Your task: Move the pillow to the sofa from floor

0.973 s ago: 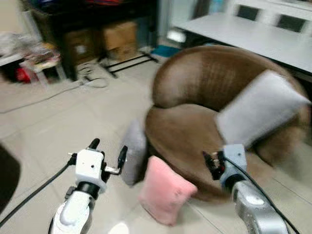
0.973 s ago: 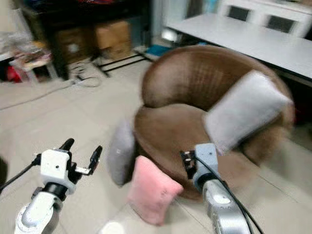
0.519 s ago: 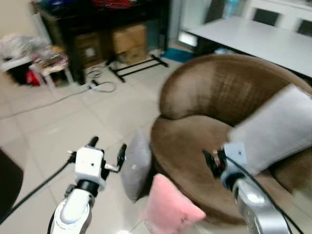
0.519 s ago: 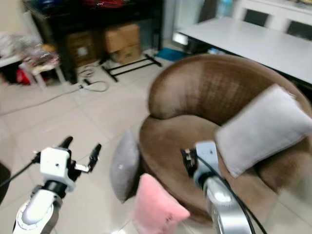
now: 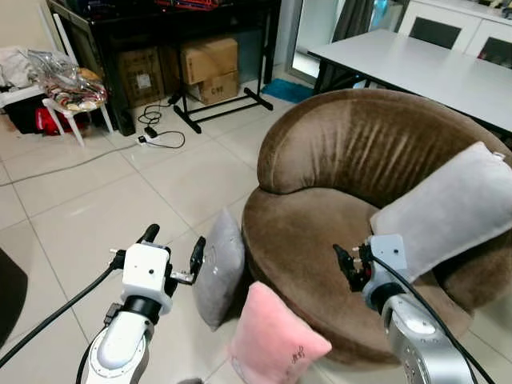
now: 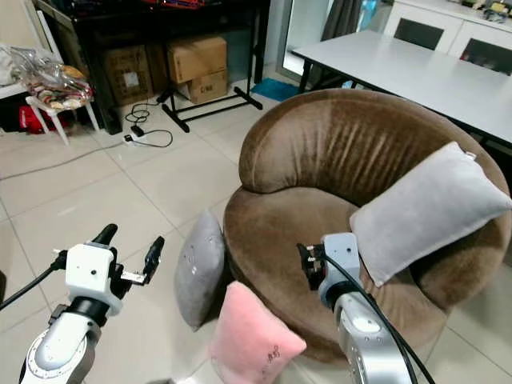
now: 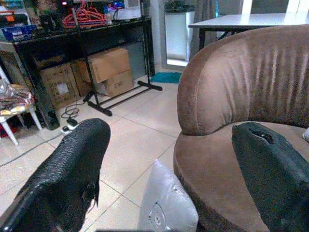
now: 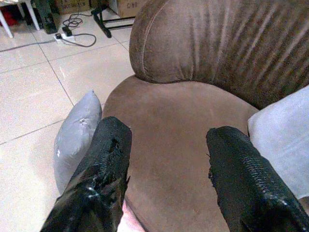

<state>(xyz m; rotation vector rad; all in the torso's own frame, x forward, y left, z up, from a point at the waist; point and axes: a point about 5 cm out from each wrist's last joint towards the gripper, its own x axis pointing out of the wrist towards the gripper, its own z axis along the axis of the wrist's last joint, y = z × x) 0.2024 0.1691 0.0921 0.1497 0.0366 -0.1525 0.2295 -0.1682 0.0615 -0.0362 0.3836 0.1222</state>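
A grey pillow (image 5: 218, 268) stands on edge on the tiled floor, leaning against the front of the round brown sofa (image 5: 352, 152). A pink pillow (image 5: 272, 340) leans on the sofa base just to its right, nearer to me. Another grey pillow (image 5: 448, 210) lies on the sofa seat against the right armrest. My left gripper (image 5: 173, 244) is open and hovers just left of the floor's grey pillow (image 7: 166, 205). My right gripper (image 5: 350, 262) is open over the sofa's front rim, with the seat (image 8: 178, 125) between its fingers.
A black shelf rack (image 5: 160, 32) with cardboard boxes (image 5: 210, 68) stands at the back left, with cables (image 5: 156, 132) on the floor before it. A white stool with bags (image 5: 68, 92) is far left. A grey table (image 5: 416, 68) stands behind the sofa.
The camera view has tilted up and steadied, so the sofa and pillows sit lower and sharper in frame. Both grippers hold the same open pose.
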